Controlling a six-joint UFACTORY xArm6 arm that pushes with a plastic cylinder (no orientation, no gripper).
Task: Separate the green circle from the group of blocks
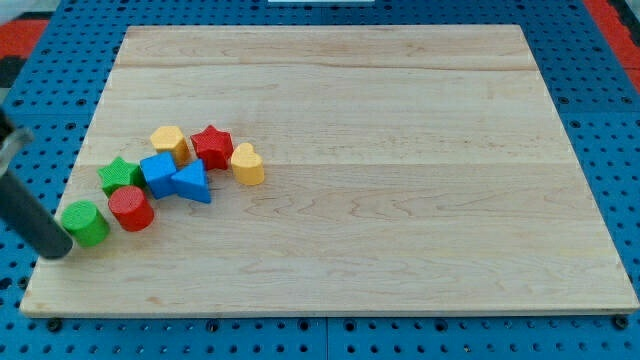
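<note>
Dark and blurred, the straight rod comes in from the view's left edge and slants down to my tip (58, 250), which sits at the left rim of the pale wooden board (400, 180), just beside the green plastic circle block (85, 222) at about its eight o'clock; whether the two touch cannot be told. The rod carries no pincer, so there is nothing at its end that could stand wide or narrow or hold a block. That green circle is the leftmost block, low on the board's left side, and at its two o'clock stands the red plastic circle block (131, 208), just beside it with a thin gap. At the red circle's eleven o'clock is the green star block (120, 175). Next comes the blue cube-like block (158, 174), touching the blue triangle block (191, 183) at its three o'clock. At the cube's twelve o'clock sits a yellow block (170, 143) with angled sides, then the red star block (212, 146), and at its four o'clock the yellow heart block (246, 165), rightmost of all. Counted: eight blocks, two each of green, red, blue and yellow. Blue pegboard (620, 150) surrounds the board.
</note>
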